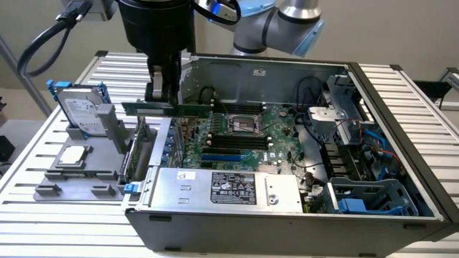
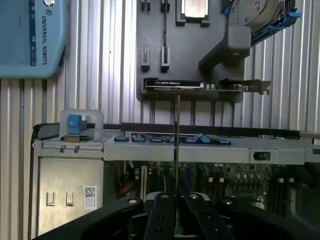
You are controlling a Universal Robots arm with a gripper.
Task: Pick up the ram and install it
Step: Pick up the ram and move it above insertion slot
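The claw (image 1: pixel 163 100) is closed narrow on the ram (image 1: pixel 188 109), pinching it across its flat faces near the middle of the upper edge. In the exterior view the stick hangs level, left of centre in the frame. It is above the left wall of the case (image 1: pixel 287 231) and clear of the motherboard (image 1: pixel 281 129). The long black slots (image 1: pixel 237 141) lie lower and further right, and as far as I can tell nothing is seated in them. In the wrist view the ram (image 2: pixel 176 131) shows edge-on as a thin line running out from between the fingers of the claw (image 2: pixel 176 202).

The stick looks light and stiff along its length, but it is thin enough to crack if twisted or levered sideways. Its chips and lower contact edge are probably the delicate parts. The faces are smooth, so it could slide in the pinch under a downward push. A mid-length hold on the faces near the top edge, as here, seems right. It leaves the contacts and both ends free.
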